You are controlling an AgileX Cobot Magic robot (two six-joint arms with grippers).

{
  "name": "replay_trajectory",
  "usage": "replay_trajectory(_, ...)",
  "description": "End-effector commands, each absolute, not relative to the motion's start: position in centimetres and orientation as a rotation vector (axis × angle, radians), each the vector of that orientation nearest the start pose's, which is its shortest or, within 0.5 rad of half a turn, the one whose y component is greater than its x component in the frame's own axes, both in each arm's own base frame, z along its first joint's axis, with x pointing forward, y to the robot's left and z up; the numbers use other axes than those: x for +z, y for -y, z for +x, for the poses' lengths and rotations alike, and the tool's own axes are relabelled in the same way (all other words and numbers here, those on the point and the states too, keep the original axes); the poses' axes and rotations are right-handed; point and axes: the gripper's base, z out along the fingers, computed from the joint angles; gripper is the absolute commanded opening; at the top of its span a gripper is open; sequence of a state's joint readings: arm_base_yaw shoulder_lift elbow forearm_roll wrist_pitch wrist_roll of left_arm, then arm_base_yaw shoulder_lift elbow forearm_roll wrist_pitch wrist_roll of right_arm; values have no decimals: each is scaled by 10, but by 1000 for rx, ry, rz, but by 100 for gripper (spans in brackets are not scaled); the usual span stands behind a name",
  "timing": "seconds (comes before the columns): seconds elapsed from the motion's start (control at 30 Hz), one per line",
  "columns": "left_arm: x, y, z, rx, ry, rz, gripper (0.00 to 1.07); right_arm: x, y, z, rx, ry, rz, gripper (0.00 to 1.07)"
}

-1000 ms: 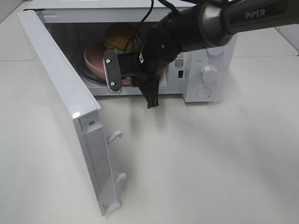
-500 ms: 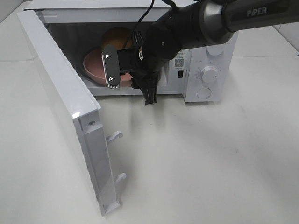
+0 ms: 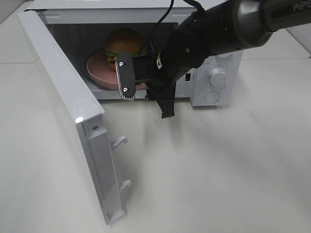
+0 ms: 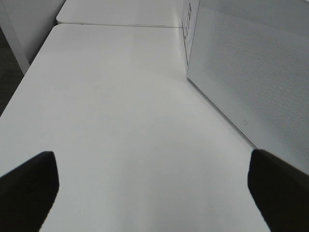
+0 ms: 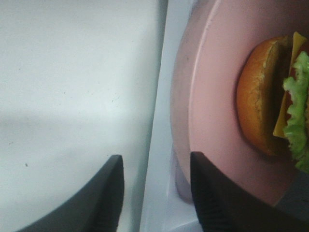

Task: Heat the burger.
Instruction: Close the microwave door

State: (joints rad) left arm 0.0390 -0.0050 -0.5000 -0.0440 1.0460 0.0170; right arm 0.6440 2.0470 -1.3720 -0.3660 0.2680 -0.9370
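The burger (image 3: pixel 124 41), golden bun with a green lettuce frill, sits on a pink plate (image 3: pixel 99 69) inside the open microwave (image 3: pixel 218 77). My right gripper (image 3: pixel 148 106) hangs at the front of the cavity, just off the plate's near rim, its jaws apart and holding nothing. In the right wrist view the burger (image 5: pixel 263 96) lies on the plate (image 5: pixel 217 72), and the right gripper (image 5: pixel 157 193) straddles the cavity's front edge with the plate rim just ahead. My left gripper (image 4: pixel 154 193) stands open over bare table, beside the microwave's open door.
The microwave door (image 3: pixel 63 97) swings wide open toward the front left, its latch hooks (image 3: pixel 119 141) sticking out. Control knobs (image 3: pixel 217 76) sit on the right panel. White table (image 3: pixel 218 170) stretches in front of the microwave.
My right gripper went from shut to open, letting go of the plate, and is still at the front of the cavity. The burger and plate now sit still inside.
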Motion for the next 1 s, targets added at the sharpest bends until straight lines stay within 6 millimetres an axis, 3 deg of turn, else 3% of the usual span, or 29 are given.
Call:
replay_trajectory(0.03, 278, 4, -8, -26, -1993, -14, 101, 178, -253, 350, -405, -1411, -1975, 48)
replay_trajectory(0.47, 278, 4, -8, -26, -1993, -14, 101, 189, -226, 309, -369, -1391, -1949, 66)
replay_trajectory(1.0, 278, 4, -8, -26, -1993, -14, 101, 205, -185, 252, -194, -1673, -1659, 66)
